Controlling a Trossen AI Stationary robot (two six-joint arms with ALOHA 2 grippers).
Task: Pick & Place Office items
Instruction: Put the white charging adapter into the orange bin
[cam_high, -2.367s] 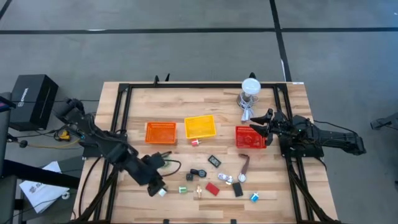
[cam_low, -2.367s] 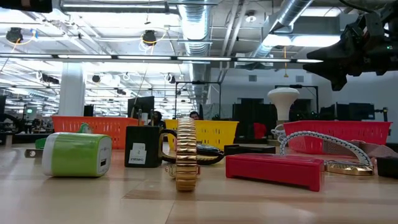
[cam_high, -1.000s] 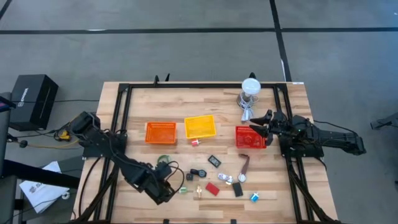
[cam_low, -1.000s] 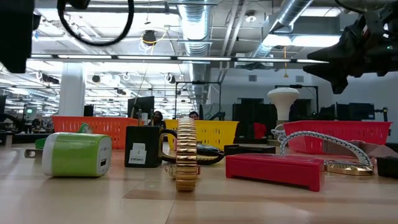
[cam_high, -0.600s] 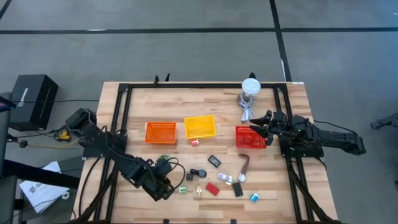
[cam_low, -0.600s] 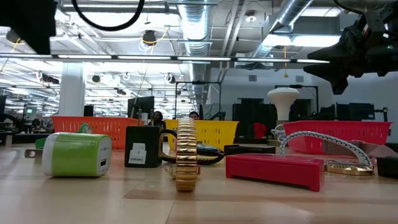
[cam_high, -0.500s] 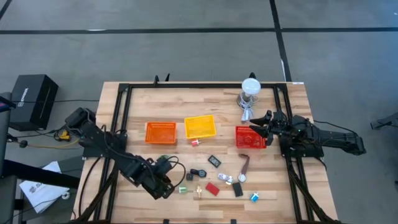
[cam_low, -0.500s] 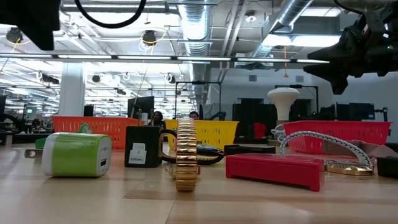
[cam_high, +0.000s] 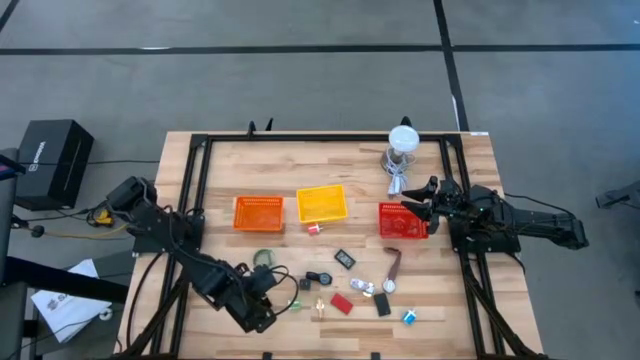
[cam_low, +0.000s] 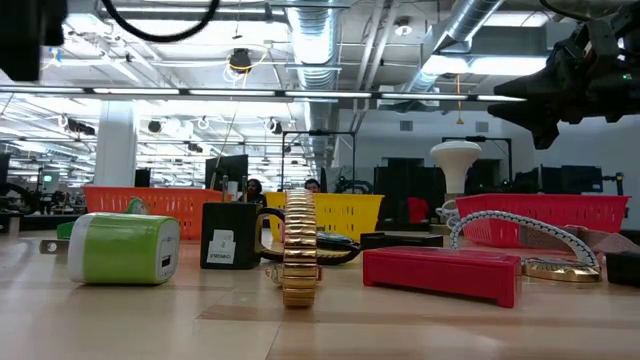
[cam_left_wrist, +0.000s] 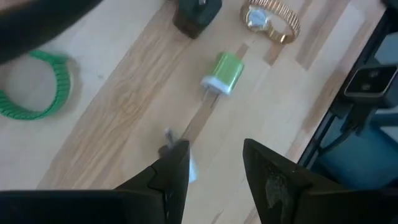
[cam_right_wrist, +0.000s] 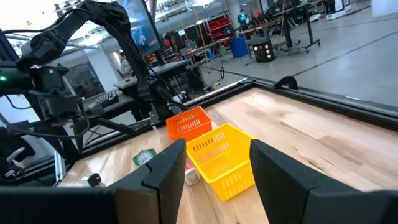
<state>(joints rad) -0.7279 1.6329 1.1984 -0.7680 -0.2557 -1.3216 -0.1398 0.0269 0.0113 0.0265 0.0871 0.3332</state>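
Observation:
The office items lie scattered on the near middle of the table: a green-and-white charger (cam_high: 293, 305) (cam_left_wrist: 222, 73), a black adapter (cam_high: 305, 284), a gold watch (cam_left_wrist: 273, 18), a red block (cam_high: 341, 303), a brown strap (cam_high: 394, 265) and a green ring (cam_high: 265, 258). My left gripper (cam_high: 264, 312) (cam_left_wrist: 214, 165) hovers open over the near-left wood, short of the charger. A small white bit (cam_left_wrist: 189, 170) lies by one of its fingers; I cannot tell whether they touch. My right gripper (cam_high: 430, 205) (cam_right_wrist: 214, 180) waits open above the red bin (cam_high: 402, 222).
An orange bin (cam_high: 258, 213) and a yellow bin (cam_high: 321, 204) stand side by side behind the items. A white round-topped stand (cam_high: 401, 145) with its cable sits at the far right. A black frame (cam_high: 195, 180) runs along the table's edges.
My left gripper has come down a little over the near-left wood, drifting slightly toward the near edge. It stays open. The items and my right arm have kept still.

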